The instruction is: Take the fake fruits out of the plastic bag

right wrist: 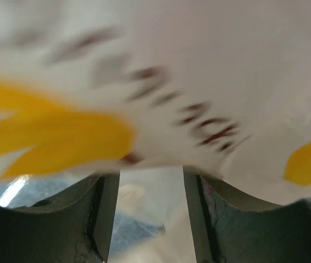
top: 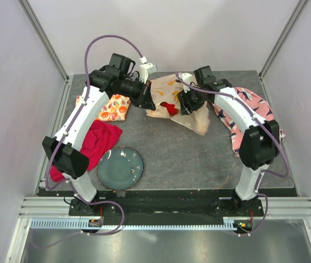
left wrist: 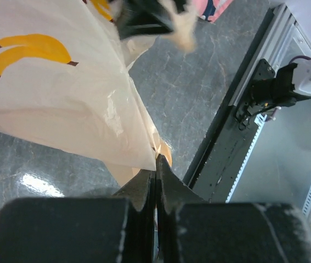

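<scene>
The cream plastic bag [top: 184,112] printed with yellow bananas lies at the back middle of the table. A red fake fruit [top: 169,108] shows at the bag, between the two grippers; whether it lies inside or on top I cannot tell. My left gripper [top: 147,102] is shut on a fold of the bag. In the left wrist view the bag's film [left wrist: 62,93] runs down into the shut left gripper [left wrist: 157,167]. My right gripper [top: 188,103] is at the bag's right side. In its blurred wrist view the bag [right wrist: 199,66] drapes over the tips of the right gripper [right wrist: 151,178], whose jaws stand apart.
An orange-fruit-printed cloth [top: 114,107] and a red cloth [top: 97,143] lie at the left. A dark round plate [top: 120,168] sits at the front left. A pink patterned cloth [top: 249,112] lies under the right arm. The table's metal rail [left wrist: 237,126] runs along the near edge.
</scene>
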Controlling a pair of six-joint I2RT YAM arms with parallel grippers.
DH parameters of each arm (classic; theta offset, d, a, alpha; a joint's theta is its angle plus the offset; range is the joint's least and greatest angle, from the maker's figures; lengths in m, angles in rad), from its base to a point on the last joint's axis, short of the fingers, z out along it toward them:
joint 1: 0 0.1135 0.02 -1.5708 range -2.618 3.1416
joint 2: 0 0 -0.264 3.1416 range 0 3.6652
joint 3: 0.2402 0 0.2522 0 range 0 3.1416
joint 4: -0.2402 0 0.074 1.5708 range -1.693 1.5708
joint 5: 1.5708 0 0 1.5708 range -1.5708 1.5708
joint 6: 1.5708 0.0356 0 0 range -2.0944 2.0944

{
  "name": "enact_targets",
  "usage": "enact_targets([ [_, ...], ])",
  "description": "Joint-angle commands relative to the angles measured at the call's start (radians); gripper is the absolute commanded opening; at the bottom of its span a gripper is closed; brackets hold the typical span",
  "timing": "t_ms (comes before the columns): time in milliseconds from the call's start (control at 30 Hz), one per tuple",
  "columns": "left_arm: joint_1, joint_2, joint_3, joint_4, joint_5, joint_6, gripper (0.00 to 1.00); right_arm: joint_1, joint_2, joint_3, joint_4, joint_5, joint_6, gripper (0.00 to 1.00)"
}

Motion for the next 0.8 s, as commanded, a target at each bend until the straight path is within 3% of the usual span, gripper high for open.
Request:
enact_targets([
  [0, 0.006, -0.06, -0.037, -0.002, 0.05, -0.024, 0.02, -0.002, 0.093, 0.128, 0.097, 0.223, 0.059, 0.6],
  [200, 0.012, -0.009, -0.069, -0.005, -0.005, -0.01, 0.02, -0.008, 0.234, 0.223, 0.118, 0.374, 0.02, 0.77],
  [333, 0.015, 0.061, -0.023, -0.002, -0.034, 0.016, 0.09, -0.016, 0.312, 0.259, 0.131, 0.407, -0.02, 0.8],
  [500, 0.026, 0.14, 0.037, -0.003, -0.024, 0.028, 0.1, -0.028, 0.395, 0.318, 0.147, 0.443, -0.059, 0.86],
  [667, 0.035, 0.189, 0.063, -0.003, -0.004, 0.027, 0.1, -0.036, 0.47, 0.345, 0.118, 0.466, -0.132, 0.88],
  [767, 0.04, 0.2, 0.069, 0.0, -0.004, 0.027, 0.1, -0.037, 0.466, 0.314, 0.094, 0.457, -0.146, 0.78],
])
